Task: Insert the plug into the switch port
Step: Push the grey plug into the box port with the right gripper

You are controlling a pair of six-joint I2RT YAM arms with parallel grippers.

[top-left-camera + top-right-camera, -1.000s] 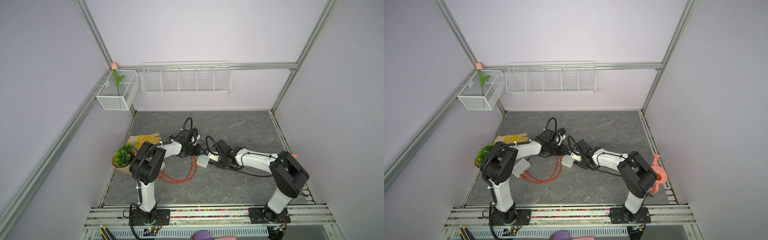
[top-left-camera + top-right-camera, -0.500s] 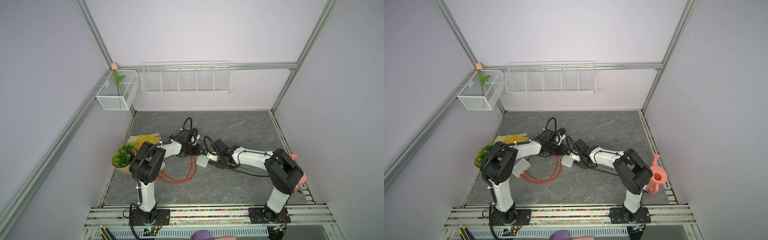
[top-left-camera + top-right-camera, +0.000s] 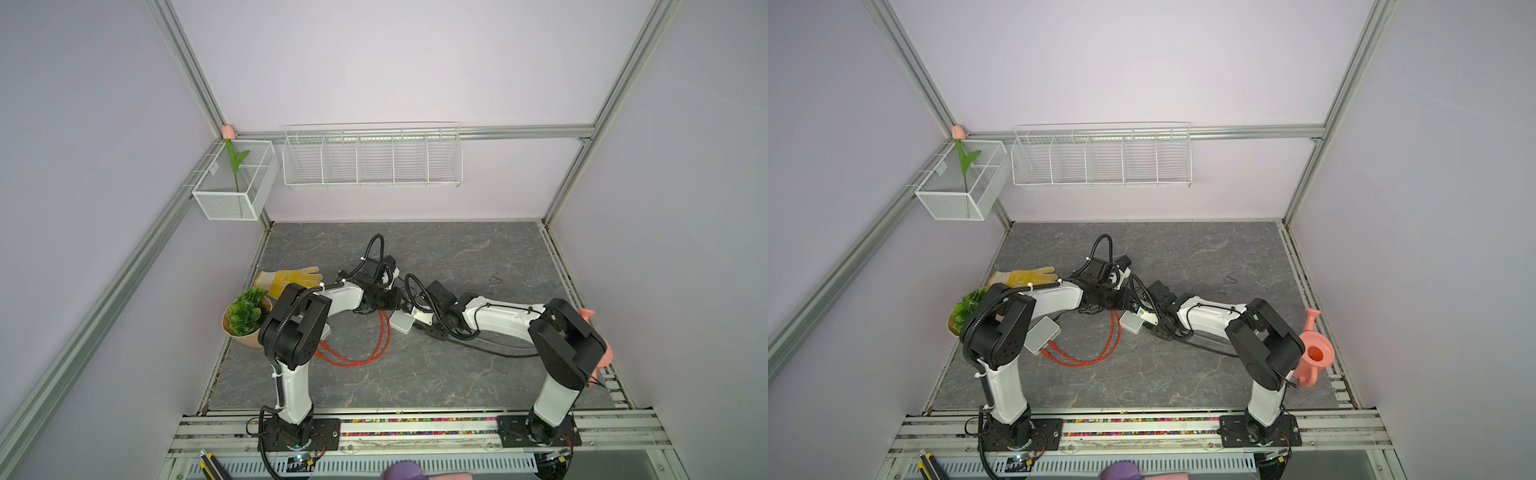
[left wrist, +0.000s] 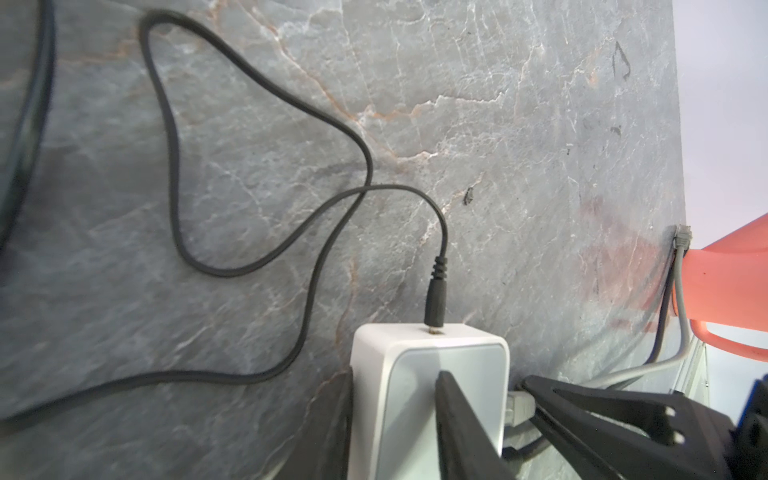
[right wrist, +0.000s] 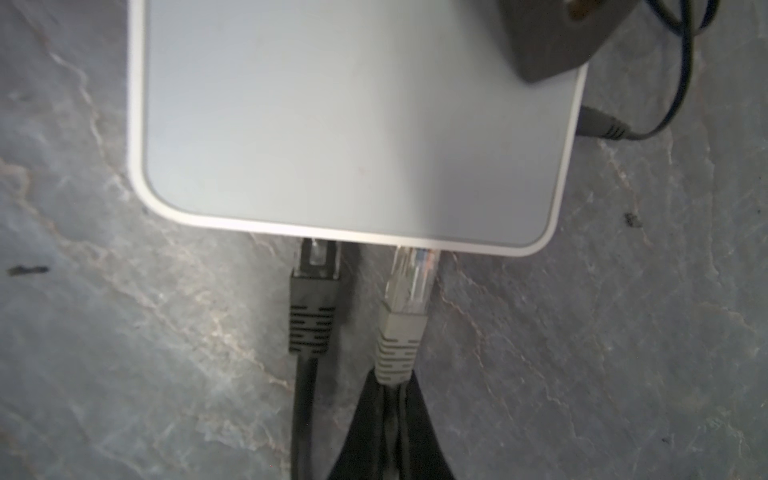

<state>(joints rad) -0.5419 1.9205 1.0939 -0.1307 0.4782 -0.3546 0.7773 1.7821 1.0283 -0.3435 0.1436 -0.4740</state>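
The grey network plug with a clear tip [image 5: 409, 282] is seen at the mouth of a port in one side wall of the small white switch box with a pale grey top [image 5: 332, 124]. Its clear body is almost wholly outside and slightly askew, so it is judged not yet seated. It is gripped by the right gripper [image 5: 392, 386], whose fingers are pinched tight on the rear of the ribbed boot, where the grey cable leaves. The plug is judged light, hard and small, with a thin latch tab that could snap. As the cable behind it is limp, a hold close behind the body is preferred to one further back, where the tip would wander. In the next port a black plug [image 5: 313, 291] is already seated, and a black round power lead [image 4: 435, 299] is entered in an adjoining wall. The switch is judged light and apt to slide on the smooth grey stone-patterned table [image 3: 457, 257]. It is grasped by the left gripper [image 4: 395, 378], one finger against a side wall and the other laid over the top. In both top views the switch lies just below the middle of the frame. Orange cable loops [image 3: 365, 351] are seen to its lower left, a yellow work glove [image 3: 291, 277] further left, and a pink watering can [image 3: 1314, 353] at the table's right edge.
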